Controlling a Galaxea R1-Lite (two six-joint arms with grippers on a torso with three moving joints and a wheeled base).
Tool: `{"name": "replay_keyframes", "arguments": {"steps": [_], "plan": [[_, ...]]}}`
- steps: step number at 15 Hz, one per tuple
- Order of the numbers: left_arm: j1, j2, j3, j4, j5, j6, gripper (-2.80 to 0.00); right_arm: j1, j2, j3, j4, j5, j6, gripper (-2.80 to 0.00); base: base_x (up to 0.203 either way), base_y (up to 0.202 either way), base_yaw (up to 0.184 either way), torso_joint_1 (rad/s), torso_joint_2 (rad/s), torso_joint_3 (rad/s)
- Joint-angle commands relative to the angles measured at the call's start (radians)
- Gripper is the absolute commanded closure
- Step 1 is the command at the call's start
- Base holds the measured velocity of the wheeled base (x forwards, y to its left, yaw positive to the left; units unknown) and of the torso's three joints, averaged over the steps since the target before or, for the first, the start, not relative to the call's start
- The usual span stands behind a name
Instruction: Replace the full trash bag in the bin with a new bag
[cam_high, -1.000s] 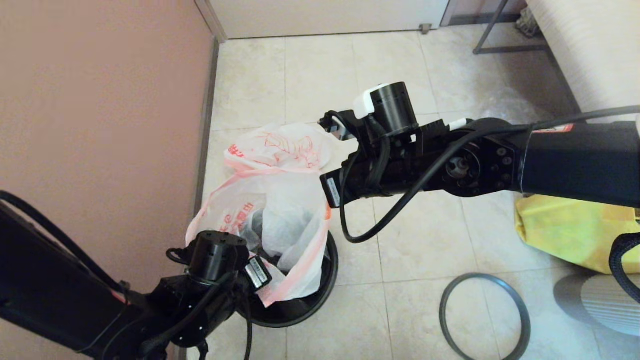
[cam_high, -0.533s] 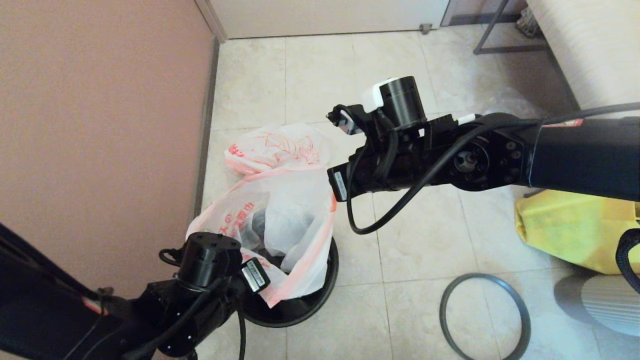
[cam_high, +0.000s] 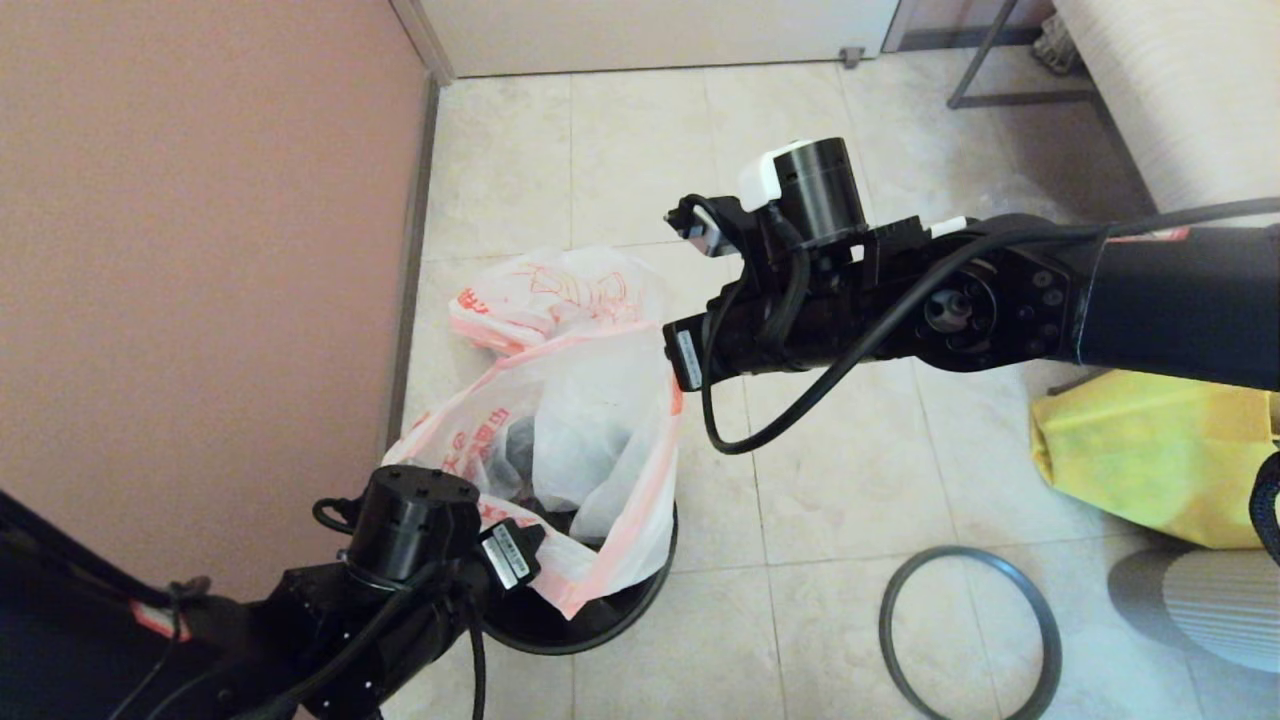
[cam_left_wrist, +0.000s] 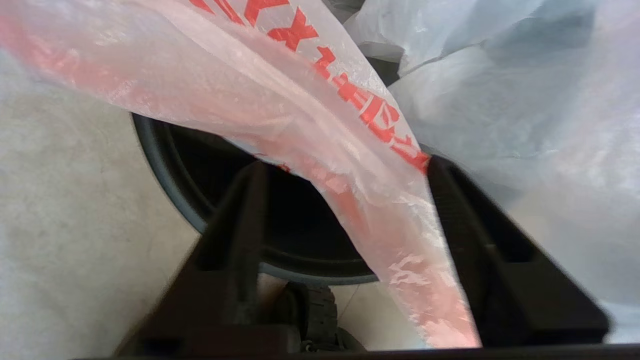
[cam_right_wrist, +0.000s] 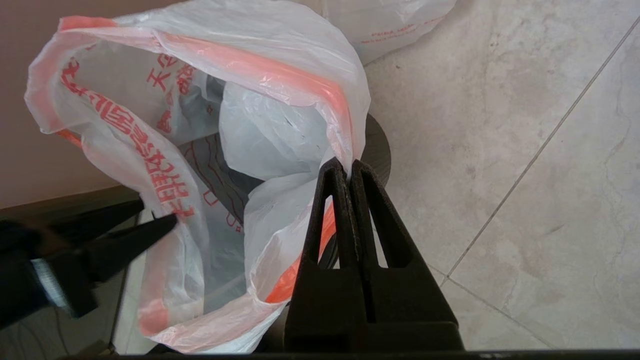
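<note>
The right gripper (cam_right_wrist: 350, 167) was clenched on the far-right hem of the new bag (cam_high: 590, 400), which stood over the bin (cam_high: 640, 600), while the left gripper (cam_left_wrist: 345, 175), jaws parted, straddled its near-left hem ungripped.

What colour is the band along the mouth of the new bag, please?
Orange-pink, on the new bag; it shows best in the right wrist view.
</note>
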Motion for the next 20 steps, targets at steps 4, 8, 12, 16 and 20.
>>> {"name": "replay_keyframes", "arguments": {"steps": [4,8,12,16,20], "plan": [[0.011,0.157,-0.012,-0.157,0.012,0.004,-2.8,0.001,-0.013,0.001,0.002,0.001,0.002,0.0,0.0,0.0,0.0,0.0,0.0,0.0],[0.052,0.122,-0.064,-0.158,0.012,0.02,-2.8,0.001,-0.027,0.005,0.002,0.004,0.002,0.0,0.0,0.0,0.0,0.0,0.0,0.0],[0.019,0.016,-0.017,-0.158,0.027,0.031,-2.8,-0.002,-0.03,0.005,0.002,0.011,0.002,0.0,0.0,0.0,0.0,0.0,0.0,0.0],[0.052,0.103,-0.011,-0.16,0.034,0.028,-2.8,-0.003,-0.037,-0.005,0.002,0.011,0.002,0.0,0.0,0.0,0.0,0.0,0.0,0.0],[0.065,0.156,-0.021,-0.201,0.037,0.03,-2.8,-0.005,-0.045,-0.004,0.003,0.016,0.002,0.0,0.0,0.0,0.0,0.0,0.0,0.0]]}}
